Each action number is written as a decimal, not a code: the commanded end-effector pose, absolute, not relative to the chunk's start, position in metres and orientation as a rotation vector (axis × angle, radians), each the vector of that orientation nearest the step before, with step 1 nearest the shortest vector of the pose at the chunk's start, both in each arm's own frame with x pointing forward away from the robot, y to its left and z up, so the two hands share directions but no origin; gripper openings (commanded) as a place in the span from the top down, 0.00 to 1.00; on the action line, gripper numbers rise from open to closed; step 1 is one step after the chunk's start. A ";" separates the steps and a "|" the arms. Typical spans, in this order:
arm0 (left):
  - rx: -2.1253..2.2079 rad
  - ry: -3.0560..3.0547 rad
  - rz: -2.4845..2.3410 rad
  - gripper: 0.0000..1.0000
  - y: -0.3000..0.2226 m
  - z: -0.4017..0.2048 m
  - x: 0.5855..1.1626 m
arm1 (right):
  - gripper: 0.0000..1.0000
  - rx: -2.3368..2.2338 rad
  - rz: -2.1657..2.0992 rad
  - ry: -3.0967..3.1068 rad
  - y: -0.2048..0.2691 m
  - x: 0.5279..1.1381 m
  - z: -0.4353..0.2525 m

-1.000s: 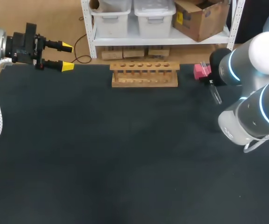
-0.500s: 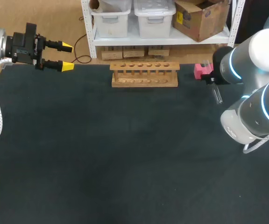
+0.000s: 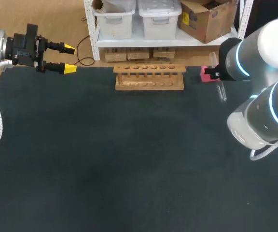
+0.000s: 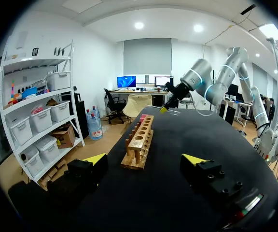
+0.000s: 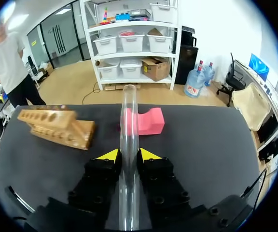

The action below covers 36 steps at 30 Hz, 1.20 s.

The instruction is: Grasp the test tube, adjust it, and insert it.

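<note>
A: Where is your test tube point(image 5: 129, 121)?
B: Clamped between the fingers of your right pincer point(image 5: 129, 154), over the desk's point(image 3: 129, 159) far right part, near the pink block point(image 5: 148, 121); the wooden rack point(image 3: 149, 77) stands apart, toward the far middle.
A: And your left pincer point(image 3: 69, 59)?
B: Fingers apart, empty, at the far left corner.

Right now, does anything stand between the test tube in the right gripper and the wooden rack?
No, nothing stands between the test tube in the right gripper and the wooden rack.
</note>
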<state>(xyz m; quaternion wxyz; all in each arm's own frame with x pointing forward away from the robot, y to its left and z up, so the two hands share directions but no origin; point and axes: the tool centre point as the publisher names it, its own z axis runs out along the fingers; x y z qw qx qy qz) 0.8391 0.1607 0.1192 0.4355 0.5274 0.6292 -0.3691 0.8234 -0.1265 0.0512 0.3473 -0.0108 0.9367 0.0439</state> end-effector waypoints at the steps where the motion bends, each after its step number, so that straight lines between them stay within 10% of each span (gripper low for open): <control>1: 1.309 1.564 -0.912 0.00 0.160 0.118 0.837 | 1.00 -0.002 0.041 2.421 -0.113 0.793 0.077; 36: 1.309 1.564 -0.912 0.00 0.160 0.118 0.837 | 1.00 -0.117 0.094 2.426 0.009 0.803 0.070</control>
